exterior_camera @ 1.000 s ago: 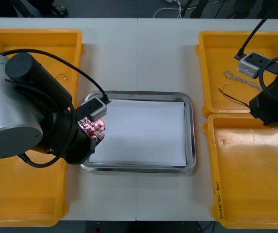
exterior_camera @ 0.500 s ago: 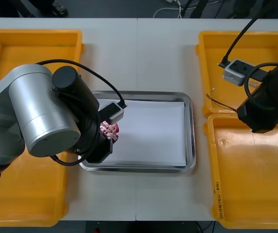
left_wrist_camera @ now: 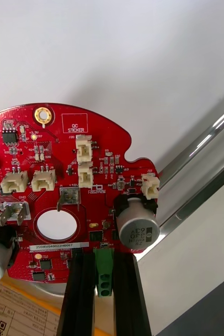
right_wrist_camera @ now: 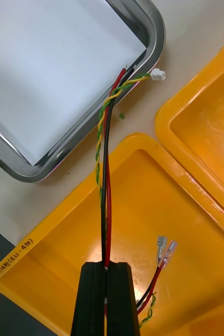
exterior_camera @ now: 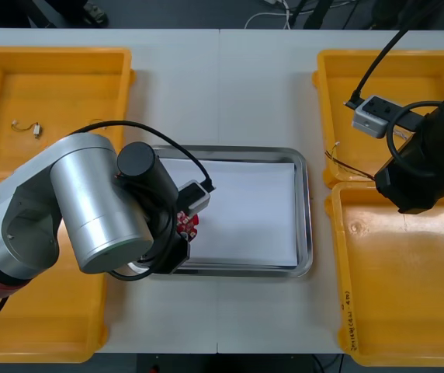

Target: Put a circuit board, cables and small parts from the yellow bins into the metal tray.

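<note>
down at the near left corner of the metal tray [exterior_camera: 305, 203] the left hand [left_wrist_camera: 103, 258] is clamped narrow on a green connector block at the rim of the round red circuit board [left_wrist_camera: 64, 173], one black finger on each side of it. the board hangs flat over the tray's white inside, just in from the shiny rim, and whether it touches the liner, can't tell from here. over on the right, the right hand [right_wrist_camera: 107, 269] is pinched almost shut on a cable bundle [right_wrist_camera: 105, 157] of red, black and twisted yellow-green strands. it hovers over the near right yellow bin [exterior_camera: 408, 311], with the bundle's short tails and their little terminals dangling beside the fingers. the long end stretches away from the fingers towards the tray's corner, its white plug out over the table [exterior_camera: 230, 85] just beside the rim. farther back, the far left bin [exterior_camera: 59, 78] has two small wired pieces [exterior_camera: 26, 127] lying in it.
</note>
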`<action>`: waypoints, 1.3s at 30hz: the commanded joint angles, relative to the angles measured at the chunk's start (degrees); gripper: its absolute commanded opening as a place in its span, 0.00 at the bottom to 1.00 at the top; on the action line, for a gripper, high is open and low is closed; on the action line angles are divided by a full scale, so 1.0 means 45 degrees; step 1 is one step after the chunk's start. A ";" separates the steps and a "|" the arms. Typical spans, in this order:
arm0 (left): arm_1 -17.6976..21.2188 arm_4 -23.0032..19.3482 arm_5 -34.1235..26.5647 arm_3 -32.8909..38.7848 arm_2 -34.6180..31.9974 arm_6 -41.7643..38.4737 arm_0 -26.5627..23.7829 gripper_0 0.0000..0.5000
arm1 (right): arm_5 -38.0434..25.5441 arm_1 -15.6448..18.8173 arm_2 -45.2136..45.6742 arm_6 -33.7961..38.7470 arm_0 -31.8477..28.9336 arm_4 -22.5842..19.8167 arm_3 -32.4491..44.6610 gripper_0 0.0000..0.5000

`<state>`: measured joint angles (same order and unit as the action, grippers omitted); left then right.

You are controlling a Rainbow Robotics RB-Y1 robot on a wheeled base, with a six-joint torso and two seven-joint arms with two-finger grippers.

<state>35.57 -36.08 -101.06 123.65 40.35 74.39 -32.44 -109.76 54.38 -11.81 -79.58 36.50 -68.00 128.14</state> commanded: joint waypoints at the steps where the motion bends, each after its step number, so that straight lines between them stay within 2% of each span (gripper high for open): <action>1: -0.0034 0.0283 0.0408 -0.0134 0.0409 -0.1668 -0.0428 0.00 | -0.0052 -0.0366 -0.0148 -0.0441 0.0463 0.0131 0.0295 0.00; 11: 0.0357 0.0400 0.2146 -0.0896 0.0721 -0.1629 -0.0018 0.00 | -0.0052 -0.0542 -0.0207 -0.0324 0.0365 0.0151 0.0275 0.00; 23: 0.1021 0.0439 0.2908 -0.0896 0.0741 -0.1492 0.0665 0.00 | -0.0052 -0.0542 -0.0246 -0.0207 0.0365 0.0327 0.0256 0.00; 39: 0.1236 0.0537 0.3220 -0.0896 0.0916 -0.1531 0.0997 0.00 | -0.0052 -0.0561 -0.0246 -0.0168 0.0365 0.0034 0.0061 0.00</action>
<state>39.26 -34.55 -87.43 118.81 43.16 71.23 -28.46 -109.77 52.49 -12.11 -79.57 36.51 -67.30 128.11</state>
